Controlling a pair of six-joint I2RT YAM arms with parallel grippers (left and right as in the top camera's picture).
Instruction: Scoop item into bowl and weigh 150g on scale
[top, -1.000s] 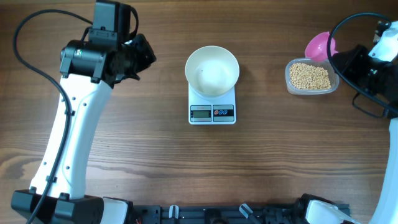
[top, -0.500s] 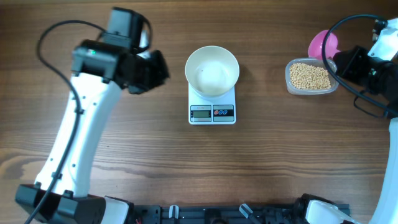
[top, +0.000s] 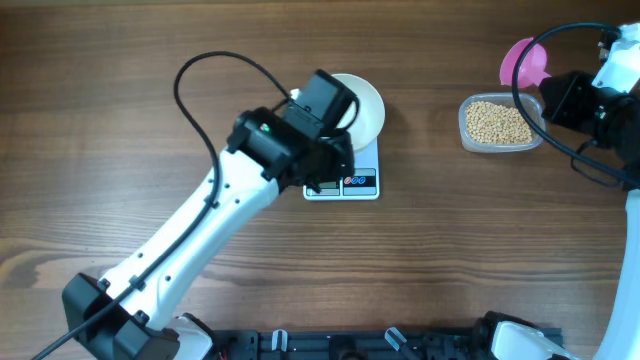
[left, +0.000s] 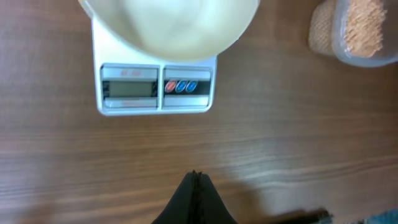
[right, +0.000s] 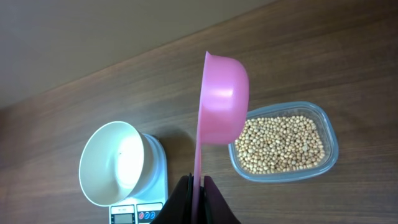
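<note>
Your beans (top: 499, 122) lie in the clear tub (top: 500, 148), upper right of the overhead frame; your right end effector (right: 198, 186) grips a pink scoop (right: 221, 106) near it. At centre, the bowl (top: 372, 105) sits on the scale (top: 362, 182), partly hidden by your left arm (top: 200, 230); left end effector (left: 195, 183) closed, empty.

**Blurred digits, cropped rims, a buried handle**

Ahead of the left gripper (left: 194, 177), the display (left: 129, 89) on the scale (left: 157, 107) is too blurred to read. The top edge cuts off the bowl (left: 174, 28) and the tub (left: 364, 31). Overhead, the left arm (top: 200, 240) hides that display and part of the bowl — its own fingers too. Beside the right gripper (right: 198, 180), the bottom edge crops the scale, and the pink scoop's (right: 221, 99) handle vanishes between the closed fingers.
</note>
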